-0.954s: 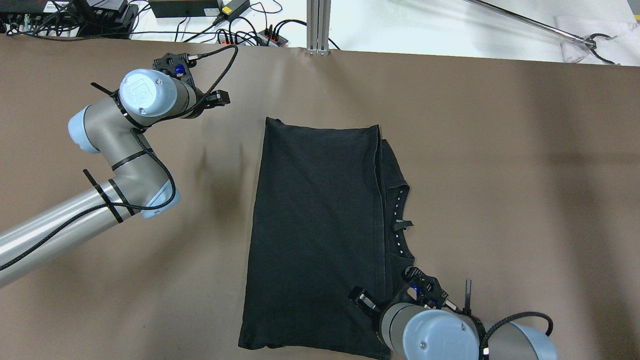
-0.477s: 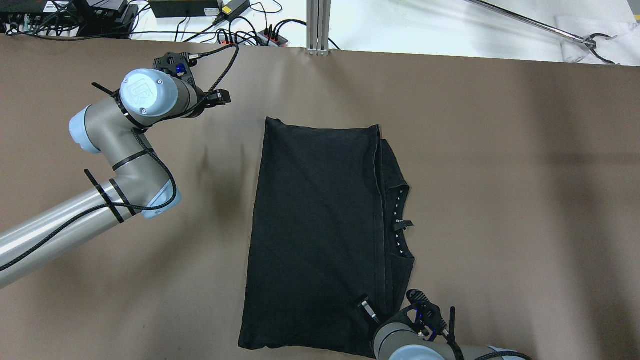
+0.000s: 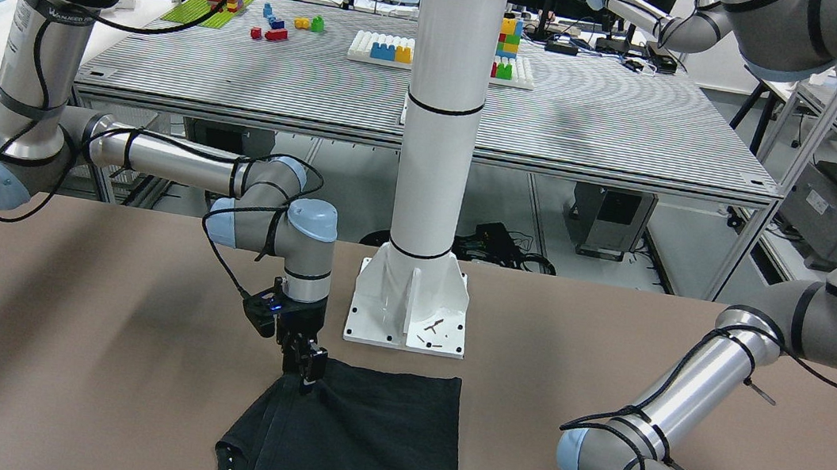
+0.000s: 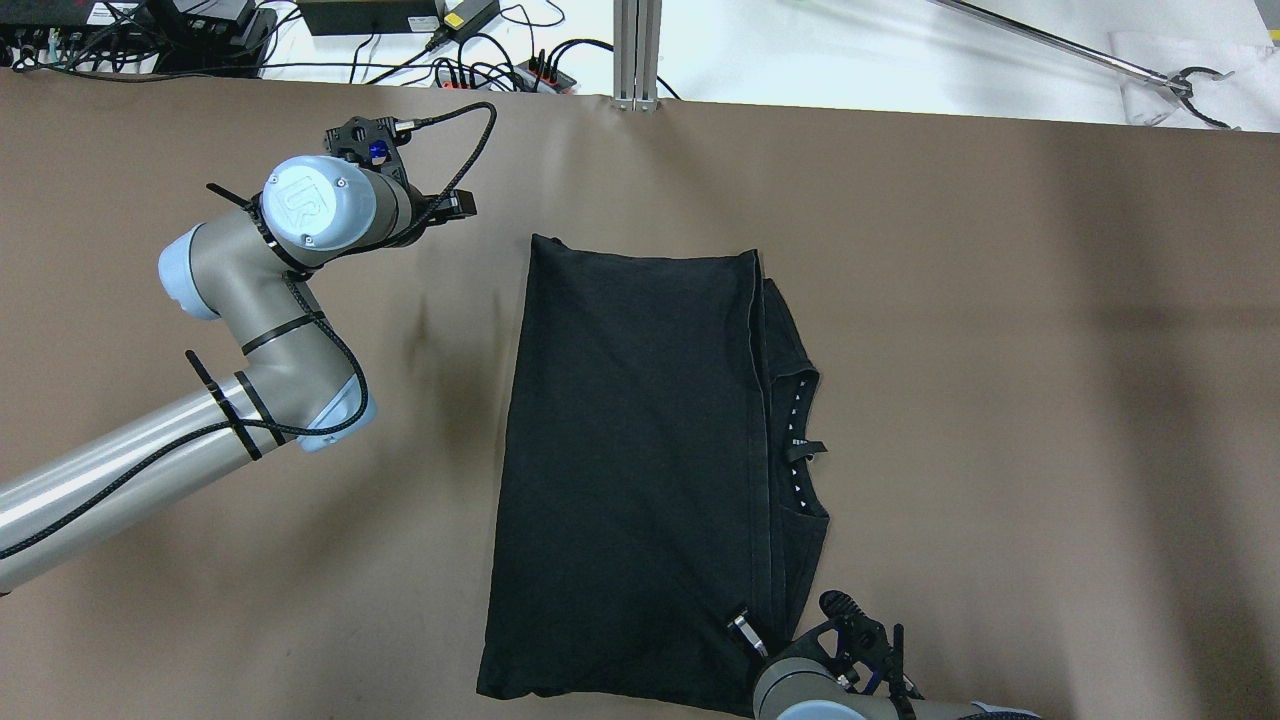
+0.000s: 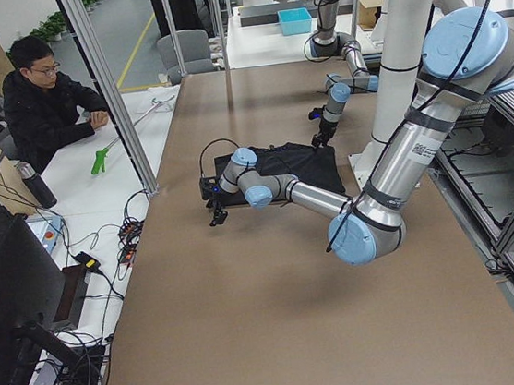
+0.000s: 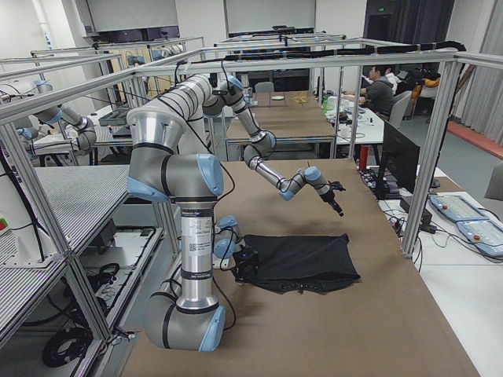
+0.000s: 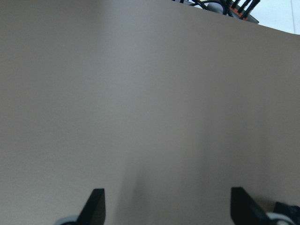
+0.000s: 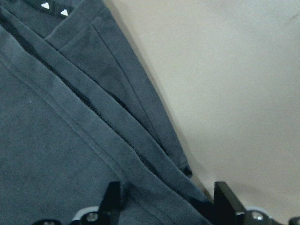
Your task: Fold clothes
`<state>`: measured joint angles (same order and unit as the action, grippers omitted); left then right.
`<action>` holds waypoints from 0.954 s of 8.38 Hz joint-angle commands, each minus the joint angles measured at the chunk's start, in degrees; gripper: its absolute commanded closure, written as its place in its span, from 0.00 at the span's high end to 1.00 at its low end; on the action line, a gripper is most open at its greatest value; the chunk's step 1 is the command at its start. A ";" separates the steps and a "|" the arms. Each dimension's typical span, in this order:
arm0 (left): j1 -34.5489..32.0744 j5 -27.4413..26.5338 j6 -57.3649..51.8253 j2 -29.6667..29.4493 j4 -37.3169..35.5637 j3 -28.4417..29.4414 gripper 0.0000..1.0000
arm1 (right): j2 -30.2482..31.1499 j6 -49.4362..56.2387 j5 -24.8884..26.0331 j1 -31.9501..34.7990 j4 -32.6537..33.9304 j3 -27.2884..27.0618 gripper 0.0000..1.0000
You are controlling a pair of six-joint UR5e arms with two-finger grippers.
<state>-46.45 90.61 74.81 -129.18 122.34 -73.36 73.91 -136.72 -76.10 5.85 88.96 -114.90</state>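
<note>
The black garment (image 4: pixel 640 450) lies flat and folded on the brown table, its collar with a small tag at the right side; it also shows in the front-facing view (image 3: pixel 377 438). My right gripper (image 4: pixel 748 635) is low at the garment's near right corner, also seen in the front-facing view (image 3: pixel 306 371). In the right wrist view (image 8: pixel 166 201) its fingers stand apart over the layered hem (image 8: pixel 117 140), holding nothing. My left gripper (image 4: pixel 458 205) is open over bare table (image 7: pixel 164 206), left of the garment's far left corner.
The white pillar (image 3: pixel 441 150) stands on its base plate (image 3: pixel 410 306) just behind the garment's near edge. Cables and power strips (image 4: pixel 500 70) and an aluminium post (image 4: pixel 637 50) line the far edge. A grabber tool (image 4: pixel 1180 80) lies at the far right.
My right gripper has come down at the garment's near right corner. My left arm has shifted slightly right and nearer.
</note>
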 commanded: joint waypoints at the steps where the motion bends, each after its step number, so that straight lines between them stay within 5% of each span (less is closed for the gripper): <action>1: 0.40 -0.79 0.60 -0.28 0.00 -0.12 0.94 | -0.26 0.05 0.07 -0.49 1.39 0.12 0.65; 5: 0.66 -1.14 0.60 0.51 0.00 -0.12 0.94 | -1.04 -0.31 0.07 0.21 0.60 0.12 0.00; 8: 0.66 -1.05 0.95 0.60 0.00 -0.03 0.94 | -3.15 2.22 -1.23 2.49 1.03 -0.32 0.00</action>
<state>-45.80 89.52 75.63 -128.64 122.34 -73.43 72.47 -136.58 -76.11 6.83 89.63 -114.94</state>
